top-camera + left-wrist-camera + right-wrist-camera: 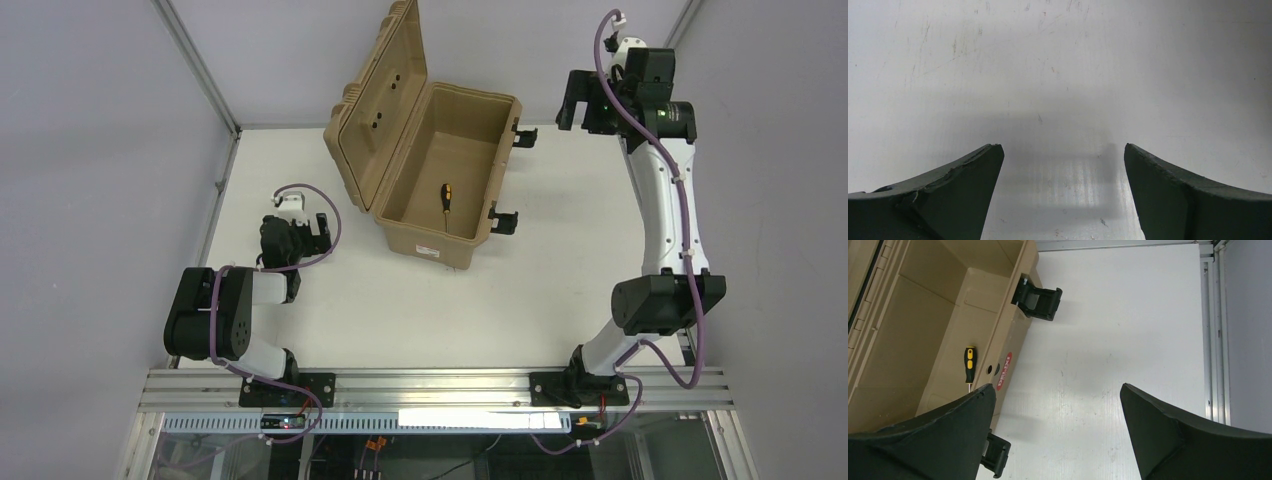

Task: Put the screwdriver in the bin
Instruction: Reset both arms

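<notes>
**Screwdriver lying inside the open bin, both grippers empty**

The tan bin stands near the far edge of the white worktop, about midway between its left and right edges. Its ribbed lid is swung up and back on the left side. The screwdriver lies on the bin's floor close to the near wall, with its yellow-and-black handle toward the far end. From the right wrist camera the handle shows just inside the wall that carries the red-white label. Two black latches hang open on the bin's right side.

The right gripper is held high over the far right corner of the worktop, well apart from the bin. Its fingers are spread wide with nothing between them. The left gripper sits low near the left edge, to the left of the bin. Its fingers are likewise apart over bare, scuffed worktop.
</notes>
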